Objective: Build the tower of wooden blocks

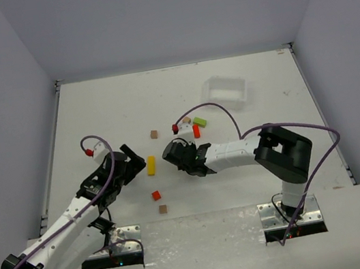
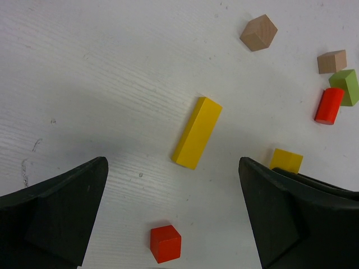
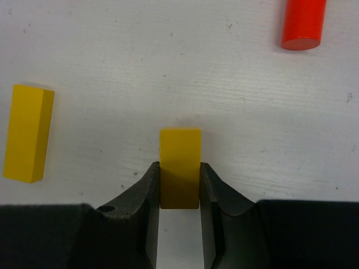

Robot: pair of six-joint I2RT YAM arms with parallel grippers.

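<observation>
No wood block tower stands in view; the blocks lie singly on the white table. My right gripper (image 3: 179, 180) (image 1: 169, 155) is shut on a short yellow block (image 3: 179, 154) (image 2: 286, 160), low over the table. A long yellow block (image 1: 150, 165) (image 2: 197, 132) (image 3: 28, 133) lies flat between the two grippers. My left gripper (image 1: 135, 160) (image 2: 173, 166) is open just left of it, holding nothing. A red cube (image 1: 155, 195) (image 2: 165, 244) sits near its fingers. A red cylinder (image 1: 196, 131) (image 3: 303, 22), a green block (image 1: 199, 121) and a brown cube (image 1: 186, 119) cluster farther back.
A clear plastic tray (image 1: 224, 90) stands at the back right. One brown cube (image 1: 154, 134) lies behind the long yellow block, another (image 1: 163, 209) near the front edge. Purple cables loop over both arms. Grey walls close in the table on three sides.
</observation>
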